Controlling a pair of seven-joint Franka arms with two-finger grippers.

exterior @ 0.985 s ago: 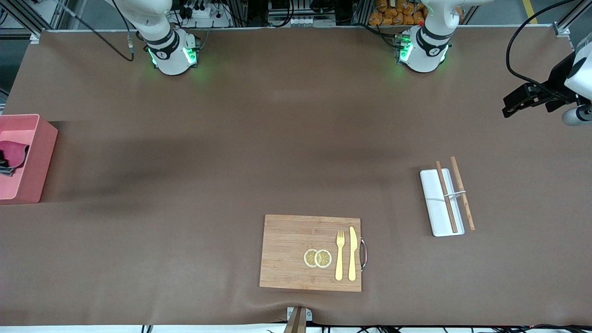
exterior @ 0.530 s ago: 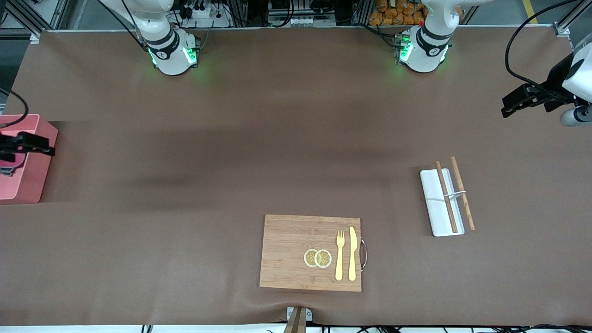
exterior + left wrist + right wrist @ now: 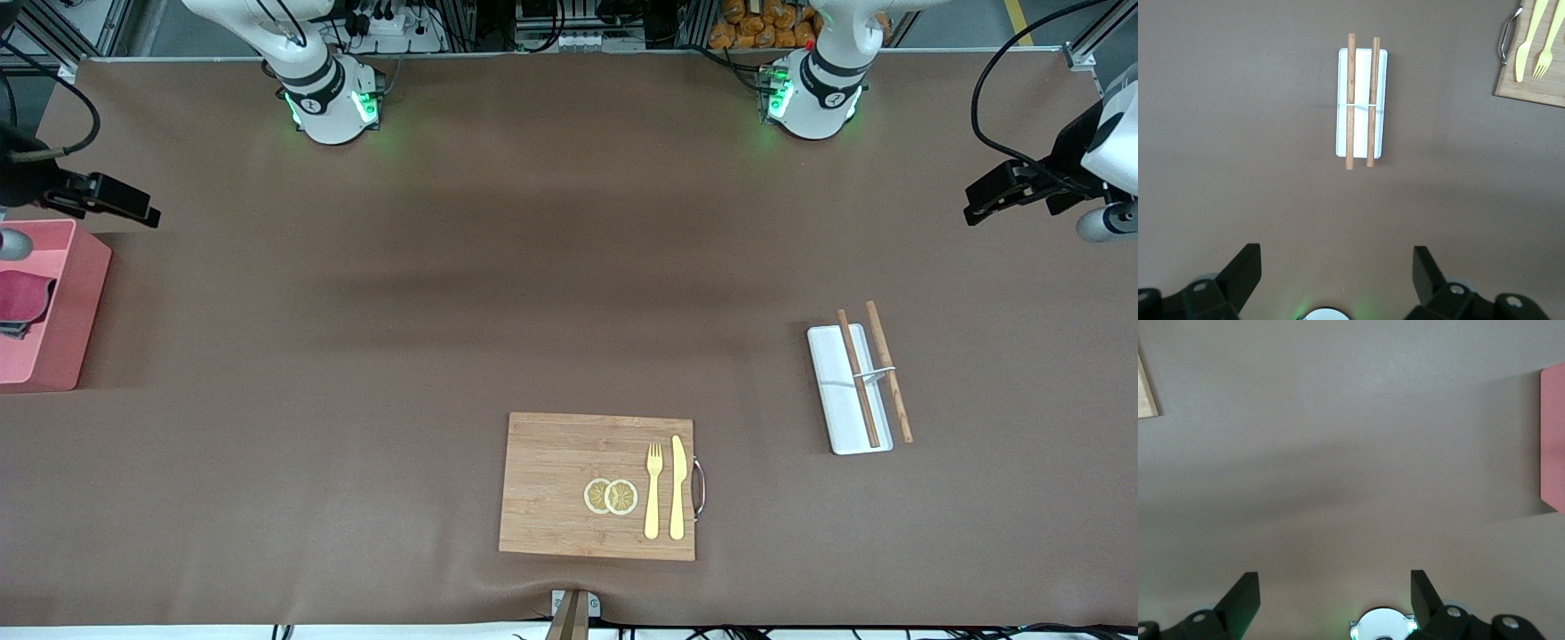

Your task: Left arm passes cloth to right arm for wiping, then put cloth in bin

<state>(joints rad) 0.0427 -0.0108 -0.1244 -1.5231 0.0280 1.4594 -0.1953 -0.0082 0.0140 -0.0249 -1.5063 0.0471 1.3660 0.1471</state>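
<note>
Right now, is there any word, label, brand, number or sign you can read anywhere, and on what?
None can be read.
Right arm's base: a small dark mark, too small to read.
Left arm's base: the same, unreadable.
Bin, cloth, cutting board, white tray: no print.

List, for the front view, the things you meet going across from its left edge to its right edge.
cloth → bin → right gripper → cutting board → lemon slices → fork → knife → white tray → left gripper
</note>
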